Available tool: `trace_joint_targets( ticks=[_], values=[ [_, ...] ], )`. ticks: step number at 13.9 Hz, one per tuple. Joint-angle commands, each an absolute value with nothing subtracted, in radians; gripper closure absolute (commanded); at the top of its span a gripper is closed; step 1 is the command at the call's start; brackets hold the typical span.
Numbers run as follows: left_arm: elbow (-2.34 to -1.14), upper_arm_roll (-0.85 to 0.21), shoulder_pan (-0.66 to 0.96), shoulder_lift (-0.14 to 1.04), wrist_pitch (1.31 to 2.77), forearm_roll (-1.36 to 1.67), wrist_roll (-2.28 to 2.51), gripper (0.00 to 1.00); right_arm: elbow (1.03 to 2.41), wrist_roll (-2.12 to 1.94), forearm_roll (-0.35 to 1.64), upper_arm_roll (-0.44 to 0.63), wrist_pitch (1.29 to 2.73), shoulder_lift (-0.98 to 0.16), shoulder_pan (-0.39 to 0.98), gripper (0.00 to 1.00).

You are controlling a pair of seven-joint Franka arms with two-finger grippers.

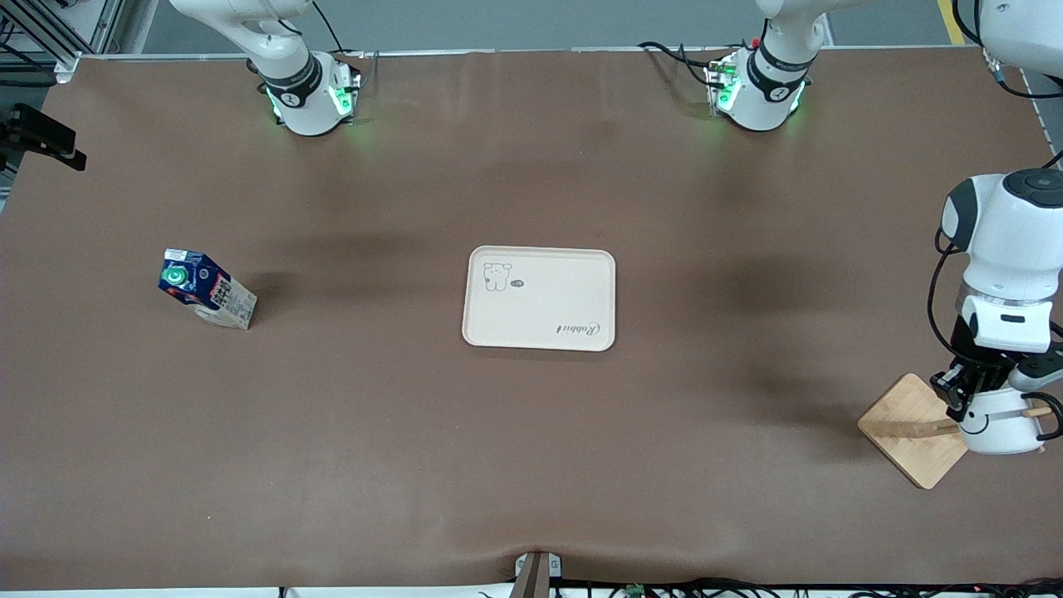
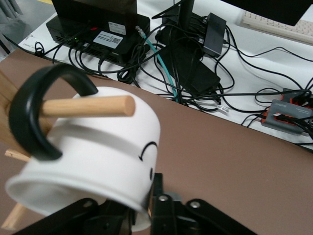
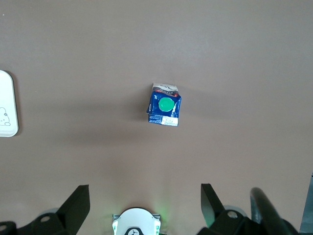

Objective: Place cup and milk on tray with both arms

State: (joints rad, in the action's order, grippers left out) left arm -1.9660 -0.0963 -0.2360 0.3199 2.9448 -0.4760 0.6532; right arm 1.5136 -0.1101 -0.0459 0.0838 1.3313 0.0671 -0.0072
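Observation:
The cup (image 1: 1001, 423) hangs by its black handle on a peg (image 2: 88, 106) of a wooden stand (image 1: 905, 432) at the left arm's end of the table, near the front camera. My left gripper (image 1: 967, 399) is shut on the cup's (image 2: 98, 147) rim, one finger (image 2: 164, 200) outside the wall. The milk (image 1: 206, 291) stands upright at the right arm's end. The right wrist view shows it from high above (image 3: 164, 105), its green cap up. My right gripper (image 3: 144, 191) is open and empty, high over the table. The tray (image 1: 540, 332) lies in the middle, bare.
The stand's square wooden base sits close to the table's edge. Cables and black electronics (image 2: 186, 44) lie off the table just past the cup. A black finger of my right gripper sticks in at the right arm's end. The tray's edge (image 3: 7, 103) shows in the right wrist view.

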Motion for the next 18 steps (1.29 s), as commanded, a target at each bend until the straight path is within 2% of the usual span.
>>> trace_joint_targets(
  ticks=[1, 5, 8, 13, 18],
  values=[
    [-1.948, -0.097, -0.236, 0.33, 2.954, -0.505, 0.667, 1.0, 1.494, -0.112, -0.028, 0.078, 1.328, 0.054, -0.021, 0.0],
    [-1.937, -0.106, -0.224, 0.321, 2.948, -0.508, 0.658, 1.0, 1.486, -0.117, -0.012, 0.077, 1.331, 0.037, -0.02, 0.0],
    [-1.936, -0.106, -0.193, 0.296, 2.896, -0.508, 0.658, 1.0, 1.486, -0.12, -0.028, 0.08, 1.361, -0.02, -0.025, 0.0],
    [-1.916, -0.132, -0.129, 0.194, 2.644, -0.506, 0.66, 1.0, 1.486, -0.124, -0.024, 0.078, 1.374, -0.123, -0.067, 0.0],
    [-1.895, -0.274, -0.13, 0.134, 2.394, -0.431, 0.682, 1.0, 1.457, -0.109, -0.034, 0.078, 1.373, -0.156, -0.071, 0.0]
  ],
)
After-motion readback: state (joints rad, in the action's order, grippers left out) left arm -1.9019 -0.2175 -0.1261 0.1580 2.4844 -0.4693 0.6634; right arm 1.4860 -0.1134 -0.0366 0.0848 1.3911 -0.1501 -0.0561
